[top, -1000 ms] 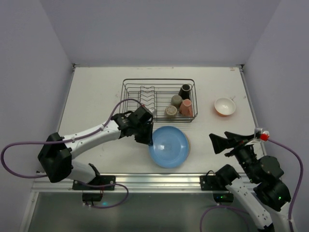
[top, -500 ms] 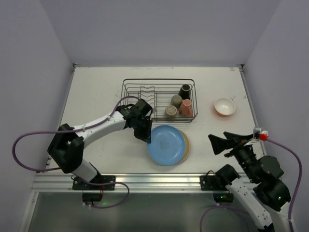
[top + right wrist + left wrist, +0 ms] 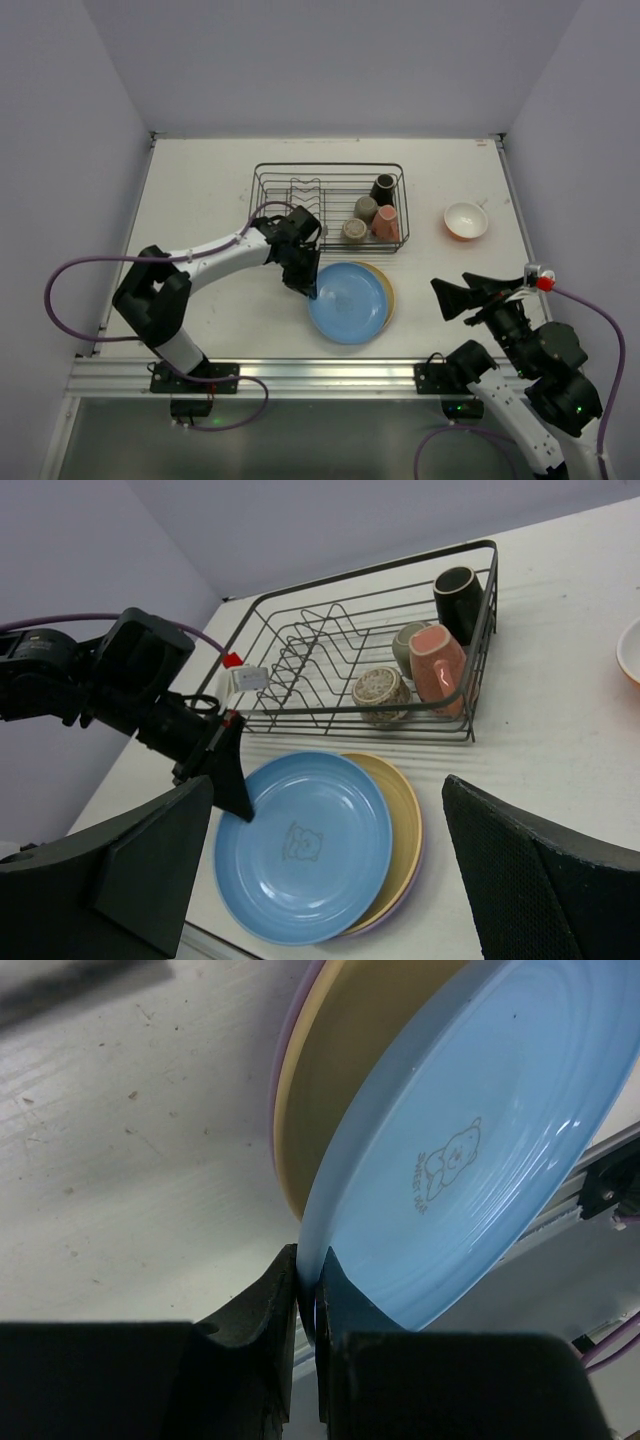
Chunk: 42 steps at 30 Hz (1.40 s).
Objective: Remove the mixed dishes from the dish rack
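My left gripper (image 3: 312, 292) is shut on the left rim of the blue plate (image 3: 347, 302), which lies tilted on a stack of a yellow plate (image 3: 386, 290) and a purple plate (image 3: 400, 908) in front of the dish rack (image 3: 329, 207). In the left wrist view the jaws pinch the blue plate's edge (image 3: 420, 1175). Four cups stand in the rack's right end: dark brown (image 3: 383, 188), olive-grey (image 3: 366, 208), beige (image 3: 354, 230), pink (image 3: 387, 223). The orange bowl (image 3: 466, 220) sits on the table right of the rack. My right gripper (image 3: 452, 296) is open and empty near the front right.
The rack's upright prongs (image 3: 310, 645) stand empty of plates. The table's front edge with the metal rail (image 3: 320, 375) runs just below the plate stack. Walls close in the table on the left, back and right.
The left gripper has shifted the blue plate slightly right and lowered it onto the plate stack, keeping hold of its rim. The right arm has not moved.
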### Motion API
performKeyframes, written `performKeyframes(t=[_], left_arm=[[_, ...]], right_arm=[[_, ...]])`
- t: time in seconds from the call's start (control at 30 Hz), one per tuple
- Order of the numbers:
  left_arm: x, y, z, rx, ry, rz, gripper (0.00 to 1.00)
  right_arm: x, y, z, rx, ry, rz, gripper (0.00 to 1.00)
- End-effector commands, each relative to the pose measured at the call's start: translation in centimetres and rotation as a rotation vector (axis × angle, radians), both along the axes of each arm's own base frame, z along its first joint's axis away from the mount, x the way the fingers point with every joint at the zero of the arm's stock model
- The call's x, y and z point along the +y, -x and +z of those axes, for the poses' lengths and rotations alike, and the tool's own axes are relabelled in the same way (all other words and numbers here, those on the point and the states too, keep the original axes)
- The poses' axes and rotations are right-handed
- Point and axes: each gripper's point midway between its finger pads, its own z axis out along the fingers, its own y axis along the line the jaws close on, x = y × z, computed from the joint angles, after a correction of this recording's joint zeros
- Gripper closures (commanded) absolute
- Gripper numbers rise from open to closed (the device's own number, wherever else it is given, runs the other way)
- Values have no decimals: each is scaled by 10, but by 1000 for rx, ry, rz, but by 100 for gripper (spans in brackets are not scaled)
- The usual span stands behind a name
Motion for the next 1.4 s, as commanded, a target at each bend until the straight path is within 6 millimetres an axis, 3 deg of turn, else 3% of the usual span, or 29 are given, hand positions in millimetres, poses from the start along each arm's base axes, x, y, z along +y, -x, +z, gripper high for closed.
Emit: performKeyframes(t=[0.0, 0.27, 0.53, 0.57, 0.6, 0.63, 0.73, 0.93, 1.07, 1.37], left_arm=[[-16, -4, 11, -6, 62, -47, 98], [-30, -10, 27, -33, 133, -48, 98], [-34, -8, 11, -7, 148, -38, 92], [-34, -11, 12, -26, 138, -31, 83], [-34, -11, 12, -26, 138, -31, 83], [-34, -14, 13, -46, 131, -27, 73], [-31, -18, 15, -75, 101, -25, 57], [-29, -19, 16, -102, 73, -44, 41], [-28, -24, 26, -151, 28, -72, 41], [-6, -40, 35, -259, -131, -83, 44]], right_arm=[[-16, 27, 26, -175, -93, 9, 1], [-15, 27, 26, -176, -92, 12, 1], [-16, 28, 26, -183, -98, 12, 1], [-16, 28, 26, -182, -97, 12, 1], [-16, 28, 26, -182, -97, 12, 1], [-16, 28, 26, -181, -96, 12, 1], [-16, 28, 26, -183, -99, 13, 1], [-15, 28, 26, -182, -94, 16, 1], [-15, 28, 26, -182, -94, 18, 1], [-14, 28, 26, -182, -93, 19, 1]])
